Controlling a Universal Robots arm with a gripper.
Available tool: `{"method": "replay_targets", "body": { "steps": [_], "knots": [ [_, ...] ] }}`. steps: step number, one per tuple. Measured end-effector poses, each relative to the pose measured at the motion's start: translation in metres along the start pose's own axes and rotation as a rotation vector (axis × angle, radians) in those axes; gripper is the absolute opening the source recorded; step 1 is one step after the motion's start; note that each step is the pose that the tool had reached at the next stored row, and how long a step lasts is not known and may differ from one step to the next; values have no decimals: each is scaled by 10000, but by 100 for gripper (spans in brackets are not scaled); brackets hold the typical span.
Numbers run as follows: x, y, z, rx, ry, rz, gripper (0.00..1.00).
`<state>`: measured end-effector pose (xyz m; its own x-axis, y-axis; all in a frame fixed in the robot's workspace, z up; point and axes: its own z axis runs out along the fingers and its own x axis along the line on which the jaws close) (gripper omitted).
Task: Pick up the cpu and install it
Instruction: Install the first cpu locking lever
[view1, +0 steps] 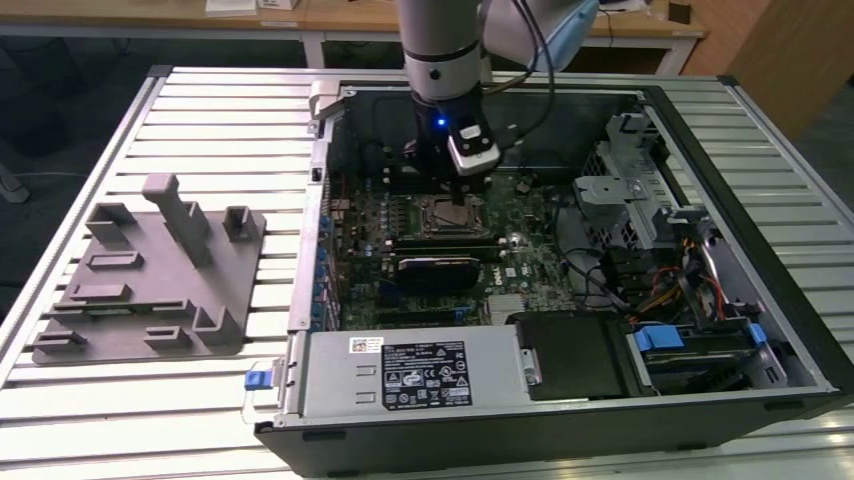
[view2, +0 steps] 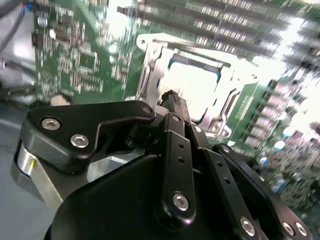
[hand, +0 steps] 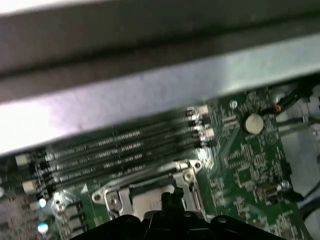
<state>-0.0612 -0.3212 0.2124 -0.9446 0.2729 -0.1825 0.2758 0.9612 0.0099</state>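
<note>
Directly under tool (view2: 171, 96): cpu (view2: 195, 87)

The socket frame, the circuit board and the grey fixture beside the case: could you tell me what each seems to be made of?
Socket frame: probably bare metal, silvery and shiny under the light. Circuit board: likely fibreglass laminate with a green coating and small soldered parts. Grey fixture: looks like matte plastic, uniformly grey with blocky shapes, though I cannot be sure.

Silver arm (view1: 430, 30), black claw (view2: 172, 100) — steel screws
</note>
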Motion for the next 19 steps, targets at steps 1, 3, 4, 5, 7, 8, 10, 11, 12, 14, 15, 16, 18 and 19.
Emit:
{"method": "replay_targets", "body": {
  "steps": [1,3,4,5,7,8,10,11,12,14,15,16,18,19],
  "knots": [
    [-7,2,1,148,5,-29,11],
    [-29,9,6,296,108,-56,11],
    [-48,14,9,335,222,-62,11],
    [-65,19,13,368,338,-69,11],
    [-89,25,17,422,526,-81,11],
    [-93,26,17,431,554,-83,11],
    [-93,26,17,433,559,-82,11],
    [-93,26,17,434,561,-82,11],
    [-93,26,17,433,561,-81,11],
    [-97,28,20,455,652,-89,11],
    [-104,30,22,493,779,-95,11],
    [-112,31,24,534,925,-103,11],
    [-128,36,29,622,1235,-120,11],
    [-130,36,29,632,1266,-123,11]
  ]
}}
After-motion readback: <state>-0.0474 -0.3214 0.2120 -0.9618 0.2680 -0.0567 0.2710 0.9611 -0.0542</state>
